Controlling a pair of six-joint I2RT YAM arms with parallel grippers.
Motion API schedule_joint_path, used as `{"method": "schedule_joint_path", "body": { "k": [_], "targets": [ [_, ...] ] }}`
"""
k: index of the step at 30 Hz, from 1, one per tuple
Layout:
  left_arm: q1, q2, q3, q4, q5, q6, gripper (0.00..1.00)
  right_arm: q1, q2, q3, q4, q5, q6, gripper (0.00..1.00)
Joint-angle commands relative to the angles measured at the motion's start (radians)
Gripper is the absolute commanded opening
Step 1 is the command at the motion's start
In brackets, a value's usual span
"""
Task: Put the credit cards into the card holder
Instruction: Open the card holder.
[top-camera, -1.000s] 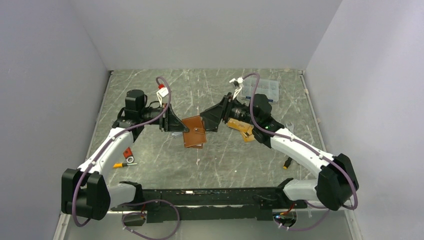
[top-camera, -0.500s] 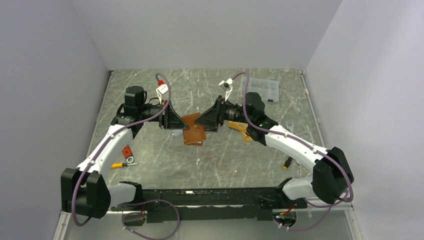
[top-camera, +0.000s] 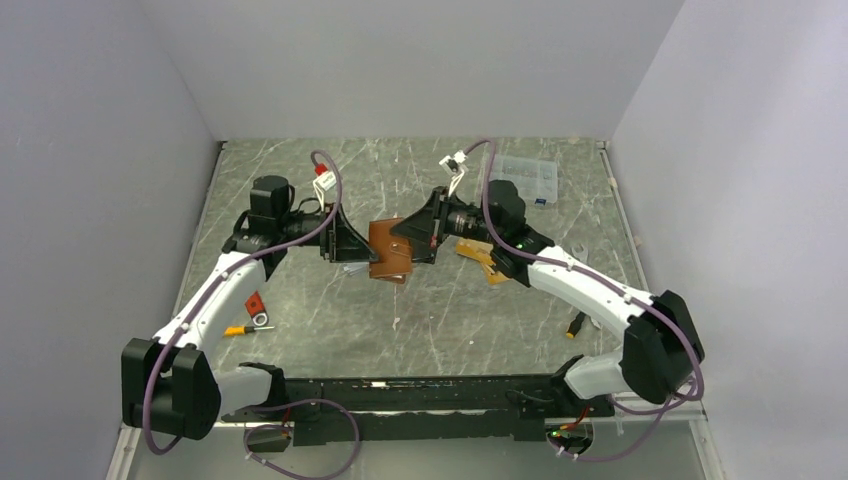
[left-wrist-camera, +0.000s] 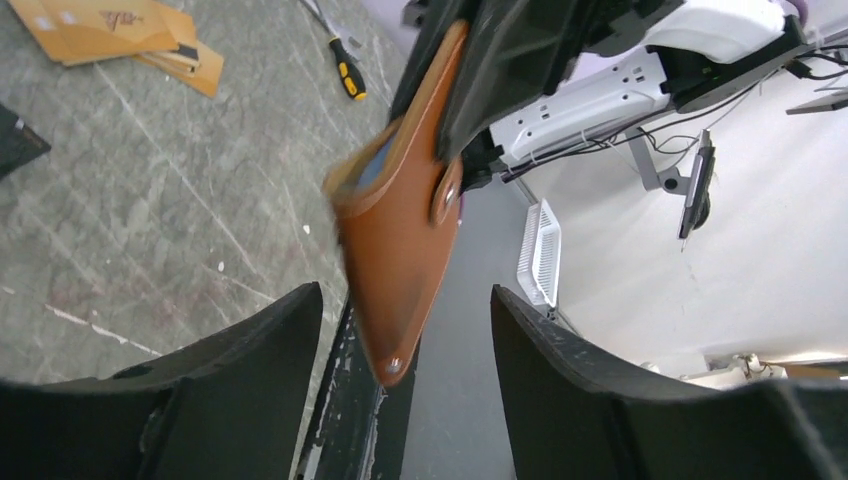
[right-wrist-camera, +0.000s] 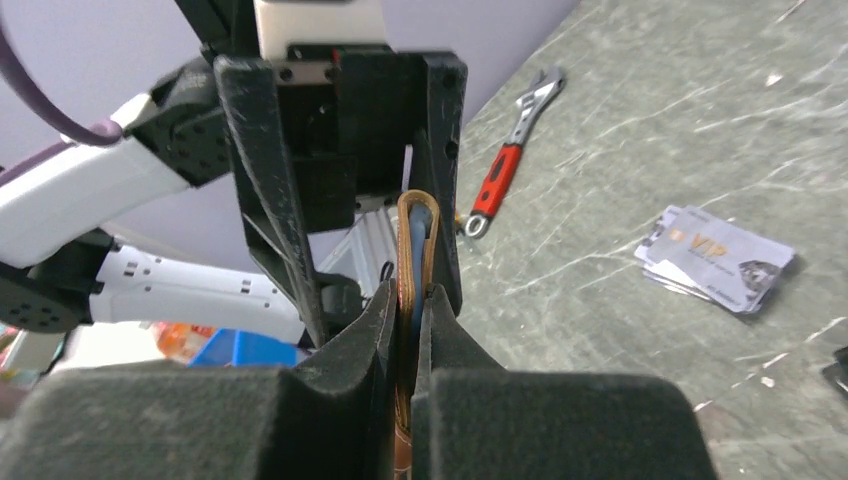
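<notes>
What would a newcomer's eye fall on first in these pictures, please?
The tan card holder, held up off the table in the middle of the scene. The right gripper has its jaws shut on the holder's edge, while the left gripper has its jaws open on either side of it. Loose orange-gold cards lie on the table just right of it.

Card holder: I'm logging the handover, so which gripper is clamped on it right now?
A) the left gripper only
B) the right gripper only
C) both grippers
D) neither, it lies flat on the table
B: the right wrist view shows the right gripper with its jaws pressed shut on the edge of the card holder, while the left gripper has its jaws spread wide, clear of it on either side.
</notes>
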Motion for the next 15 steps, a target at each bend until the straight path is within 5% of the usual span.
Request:
{"method": "schedule_joint_path", "body": {
  "k": [1, 8, 15],
  "targets": [
    [-0.004, -0.034, -0.066, 0.08, -0.035, -0.066, 0.69, 0.0, -0.101, -0.017, 0.069, 0.131, -0.05, 0.0],
    [-0.014, -0.025, -0.078, 0.095, -0.074, -0.074, 0.7, 0.03, -0.074, -0.017, 0.12, 0.196, -0.029, 0.0],
    [-0.014, -0.016, -0.016, 0.102, -0.086, -0.074, 0.59, 0.089, -0.048, -0.029, 0.124, 0.285, -0.038, 0.0]
  ]
}}
